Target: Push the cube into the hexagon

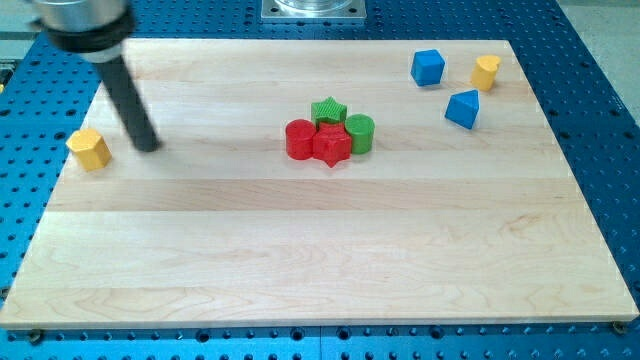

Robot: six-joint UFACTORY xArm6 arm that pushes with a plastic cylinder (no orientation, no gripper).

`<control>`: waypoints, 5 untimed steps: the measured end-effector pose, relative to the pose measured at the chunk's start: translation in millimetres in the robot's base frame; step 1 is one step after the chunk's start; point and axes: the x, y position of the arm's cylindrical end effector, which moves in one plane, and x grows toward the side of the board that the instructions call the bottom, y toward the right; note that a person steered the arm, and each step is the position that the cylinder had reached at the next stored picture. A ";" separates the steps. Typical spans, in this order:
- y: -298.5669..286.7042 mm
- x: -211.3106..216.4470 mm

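Note:
A blue cube (428, 67) sits near the view's top right. A small yellow block (486, 72), its shape hard to make out, stands just right of it. A yellow block that looks hexagonal (89, 149) sits at the view's left edge of the board. My tip (149, 146) rests on the board just right of that left yellow block, with a small gap between them. It is far to the left of the blue cube.
A blue angular block (462, 108) lies below and right of the cube. In the board's middle, a red cylinder (299, 139), a red star (332, 147), a green star (328, 111) and a green cylinder (360, 133) are bunched together. The wooden board (300, 260) lies on a blue perforated table.

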 end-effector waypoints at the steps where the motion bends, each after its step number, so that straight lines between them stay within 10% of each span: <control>1: 62.4 -80.9; 4: 465.6 -171.4; 5: 447.5 -137.1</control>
